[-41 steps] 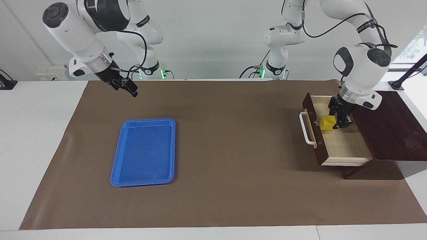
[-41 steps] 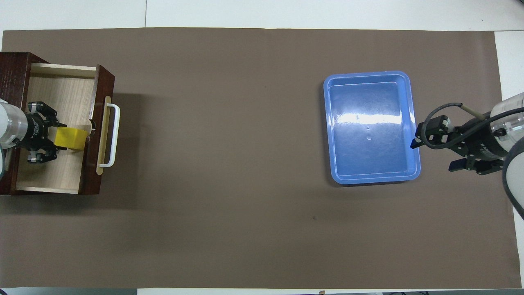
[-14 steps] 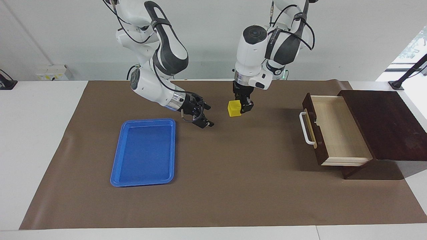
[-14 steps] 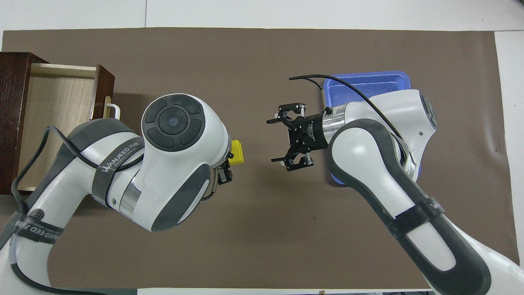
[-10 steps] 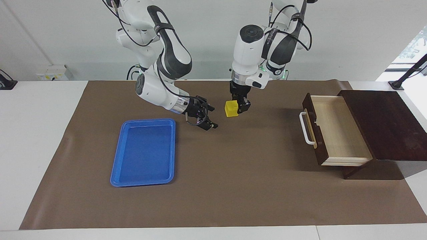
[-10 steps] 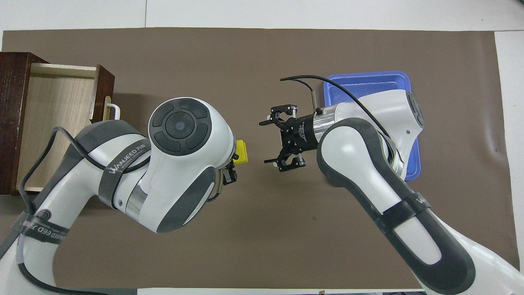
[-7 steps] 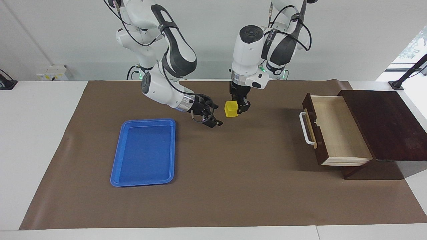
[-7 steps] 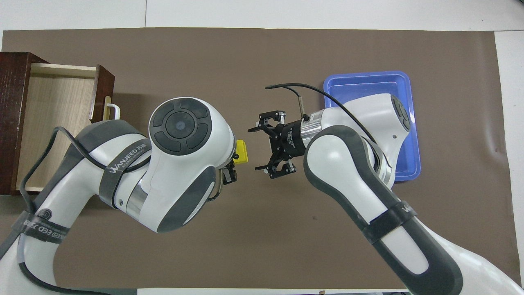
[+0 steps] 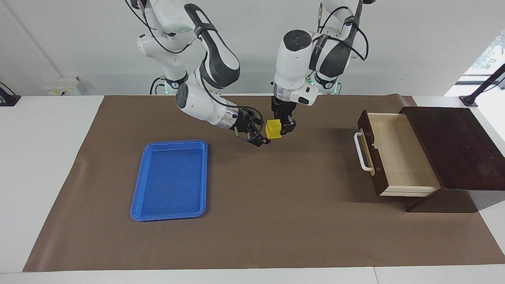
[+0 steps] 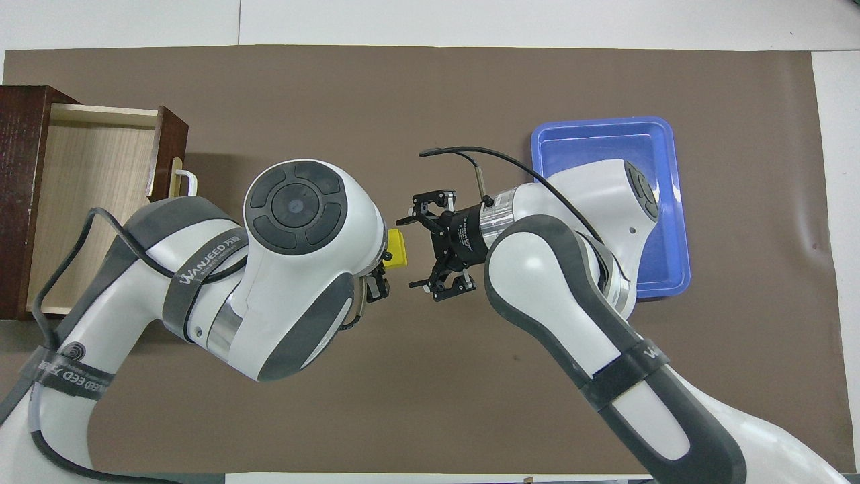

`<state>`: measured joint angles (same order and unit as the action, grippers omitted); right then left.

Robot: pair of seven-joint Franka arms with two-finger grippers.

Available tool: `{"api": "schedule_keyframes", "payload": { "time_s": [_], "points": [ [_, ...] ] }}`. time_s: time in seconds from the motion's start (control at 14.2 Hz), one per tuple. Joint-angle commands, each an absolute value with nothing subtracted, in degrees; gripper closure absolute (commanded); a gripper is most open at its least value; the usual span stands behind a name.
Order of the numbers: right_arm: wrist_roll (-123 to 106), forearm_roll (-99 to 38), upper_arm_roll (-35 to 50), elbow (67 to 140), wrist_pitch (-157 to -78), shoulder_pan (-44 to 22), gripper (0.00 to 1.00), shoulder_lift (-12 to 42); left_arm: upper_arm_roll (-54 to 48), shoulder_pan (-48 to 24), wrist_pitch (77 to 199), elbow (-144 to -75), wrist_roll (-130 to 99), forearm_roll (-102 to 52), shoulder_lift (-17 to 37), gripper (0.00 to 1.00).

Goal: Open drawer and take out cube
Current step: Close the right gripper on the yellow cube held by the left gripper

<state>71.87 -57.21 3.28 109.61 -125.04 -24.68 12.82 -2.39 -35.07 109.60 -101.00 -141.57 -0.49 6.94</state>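
Held up over the middle of the worktop (image 9: 276,221): cube (image 9: 273,129), pinched in the left gripper (image 9: 281,128). Right gripper (image 9: 258,133) level with it, fingers (image 10: 405,219) spread wide, tips flanking the cube, contact hard to tell. Drawer (image 9: 394,154) pulled open at the left arm's end. Blue tray (image 9: 170,180) toward the right arm's end.

The cube (image 9: 273,129) is bright yellow. The drawer (image 9: 394,152) has a dark brown front, a white bar handle (image 9: 358,152) on a tan strip, and a pale wood-grain interior. The tray (image 9: 170,180) is glossy blue. A brown mat (image 9: 276,221) covers the white bench (image 9: 39,157). Both pincers are black, on white-and-grey arms.
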Motion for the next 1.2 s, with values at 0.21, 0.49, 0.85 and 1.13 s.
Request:
{"api": "schedule_keyframes", "payload": {
  "time_s": [0.21, 0.49, 0.85, 1.13],
  "points": [
    [74.61, -58.62, 3.25, 109.42, -128.32, -26.02, 0.00, 13.10, -1.23, -36.39, 110.74, -102.22, -142.03, -1.14, 6.68, 1.00],
    [75.41, -58.71, 3.25, 109.34, -128.93, -26.89, 0.00, 13.18, -1.32, -36.47, 110.65, -102.48, -141.86, -1.05, 6.50, 1.00],
    [75.41, -58.71, 3.25, 109.51, -129.90, -27.69, 0.00, 13.18, -1.23, -36.83, 110.57, -102.57, -141.77, -0.88, 6.50, 1.00],
    [75.32, -58.71, 3.25, 109.69, -129.99, -27.69, 0.42, 13.18, -1.23, -36.83, 110.48, -102.66, -141.42, -0.88, 6.42, 1.00]
  ]
}}
